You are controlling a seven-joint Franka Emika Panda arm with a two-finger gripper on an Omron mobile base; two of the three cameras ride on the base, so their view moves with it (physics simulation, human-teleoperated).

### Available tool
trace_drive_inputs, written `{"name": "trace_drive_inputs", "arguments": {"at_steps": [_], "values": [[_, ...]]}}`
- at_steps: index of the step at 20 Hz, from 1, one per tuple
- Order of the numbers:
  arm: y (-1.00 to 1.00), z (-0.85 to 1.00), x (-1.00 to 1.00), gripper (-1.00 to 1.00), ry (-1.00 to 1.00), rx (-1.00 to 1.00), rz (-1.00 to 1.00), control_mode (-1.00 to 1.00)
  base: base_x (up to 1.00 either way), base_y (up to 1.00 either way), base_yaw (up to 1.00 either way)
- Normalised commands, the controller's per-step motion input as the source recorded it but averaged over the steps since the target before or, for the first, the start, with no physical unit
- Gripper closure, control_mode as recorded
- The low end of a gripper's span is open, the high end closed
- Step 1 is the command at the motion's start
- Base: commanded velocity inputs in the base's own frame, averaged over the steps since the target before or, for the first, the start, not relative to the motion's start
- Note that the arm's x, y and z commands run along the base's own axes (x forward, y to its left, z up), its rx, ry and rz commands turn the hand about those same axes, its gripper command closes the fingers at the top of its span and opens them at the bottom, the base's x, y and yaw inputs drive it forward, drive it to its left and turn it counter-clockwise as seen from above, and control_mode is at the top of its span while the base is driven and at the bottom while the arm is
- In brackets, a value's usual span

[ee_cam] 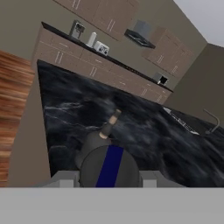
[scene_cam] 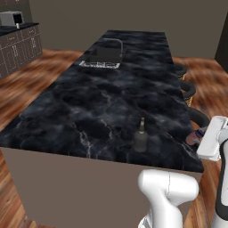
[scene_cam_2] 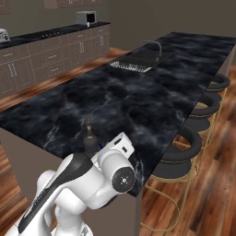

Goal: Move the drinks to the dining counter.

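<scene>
**Three cameras facing one island counter**

The left base view is looking forward and down over the counter [scene_cam: 89,102], its sink [scene_cam: 104,55] toward 12 o'clock. The right base view is covering the same top, sink [scene_cam_2: 138,60] toward 1 o'clock. The hand view is sitting close above the bottle [ee_cam: 103,135], sharing it with both.

Glossy white rounded arm [scene_cam_2: 78,184], dark joints, perhaps a grey disc cap.

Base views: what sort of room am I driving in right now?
A home kitchen with a dining island, by the look of it. A long black marble counter carries an inset sink with a faucet, dark stools line one side, and brown cabinets with small appliances run along the wall.
</scene>
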Motion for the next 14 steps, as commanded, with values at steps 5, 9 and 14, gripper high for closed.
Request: {"name": "trace_drive_inputs", "arguments": {"at_steps": [5, 9, 14], "values": [[0.00, 0.00, 0.16, 1.00, 0.06, 0.00, 0.00, -1.00, 0.00, 0.00, 0.00], [0.00, 0.00, 0.26, 1.00, 0.15, 0.00, 0.00, -1.00, 0.00, 0.00, 0.00], [0.00, -0.01, 0.23, 1.00, 0.18, 0.00, 0.00, -1.00, 0.00, 0.00, 0.00]]}}
